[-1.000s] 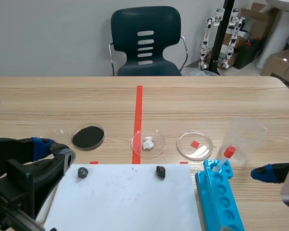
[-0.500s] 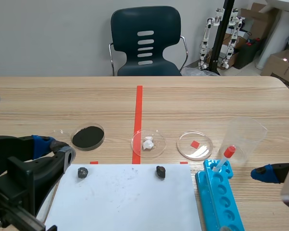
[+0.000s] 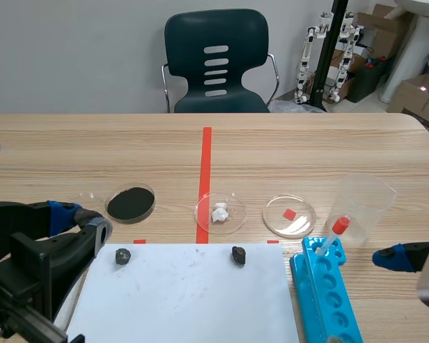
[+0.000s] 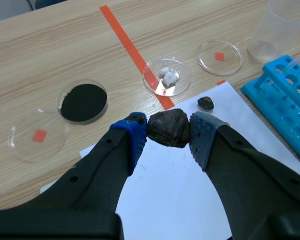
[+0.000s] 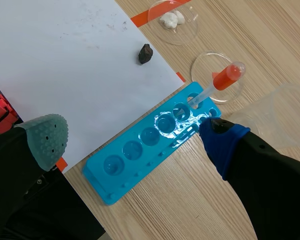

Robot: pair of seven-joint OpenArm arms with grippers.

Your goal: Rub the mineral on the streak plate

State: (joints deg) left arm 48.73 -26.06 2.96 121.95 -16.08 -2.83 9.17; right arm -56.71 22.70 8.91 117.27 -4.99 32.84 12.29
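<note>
A dark, rough mineral (image 4: 167, 127) is pinched between the pads of my left gripper (image 4: 168, 133), which is shut on it above the near left part of the white streak plate (image 3: 185, 300). In the scene view that gripper (image 3: 83, 223) hangs at the plate's left corner with the held piece showing between its pads. Two more dark lumps lie along the plate's far edge, one (image 3: 122, 256) just ahead of the left gripper and one (image 3: 238, 255) near the right end. My right gripper (image 5: 132, 142) is open above the blue rack, off the plate's right side.
Beyond the plate stand dishes of black powder (image 3: 130, 203), white bits (image 3: 220, 212) and a red chip (image 3: 290, 216). A clear beaker (image 3: 364, 204) and a blue tube rack (image 3: 328, 296) with a red-bulbed dropper (image 3: 335, 232) occupy the right. A chair (image 3: 215, 61) faces the far edge.
The left arm has hardly moved, with the mineral still in its grip. The right arm and the objects on the table have stayed put.
</note>
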